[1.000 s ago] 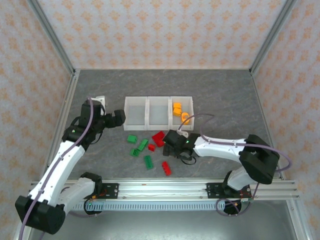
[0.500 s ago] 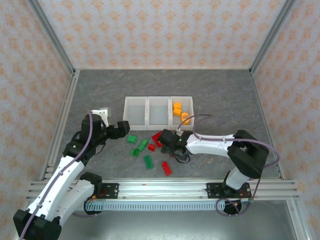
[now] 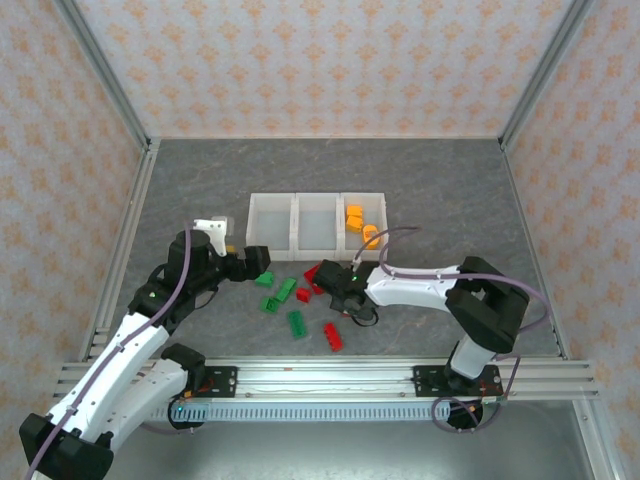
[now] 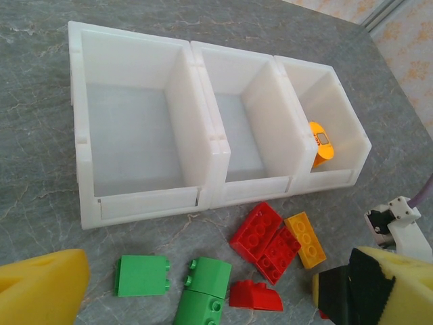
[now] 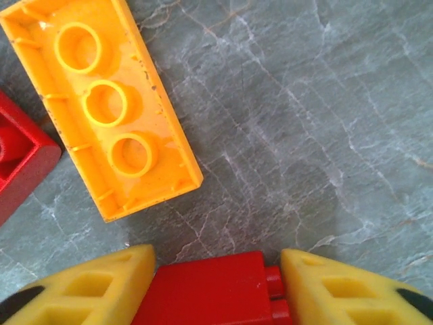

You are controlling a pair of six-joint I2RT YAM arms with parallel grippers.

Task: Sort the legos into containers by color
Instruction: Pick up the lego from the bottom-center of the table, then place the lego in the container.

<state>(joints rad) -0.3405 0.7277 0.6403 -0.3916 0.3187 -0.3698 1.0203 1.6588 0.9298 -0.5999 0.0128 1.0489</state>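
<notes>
Red brick (image 5: pixel 203 298) now apparently inside right gripper (image 5: pixel 215 277)

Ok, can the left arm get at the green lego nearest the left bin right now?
Probably yes: the left gripper hangs open close to the green lego, and nothing lies between them.

A row of three joined bins (image 3: pixel 296 228) stands near the middle of the table (image 3: pixel 200 180), running left to right. Bricks (image 3: pixel 354 214) lie in the right bin (image 3: pixel 383 215). Loose bricks (image 3: pixel 288 290) are scattered on the table before the row, toward the near edge. The left gripper (image 3: pixel 258 262) sits just before the left bin (image 3: pixel 250 228), at the scatter's left end. The right gripper (image 5: pixel 215 267) sits at the scatter's right end with a brick (image 5: pixel 203 298) between its fingers and a second brick (image 5: pixel 101 101) just beyond.
</notes>
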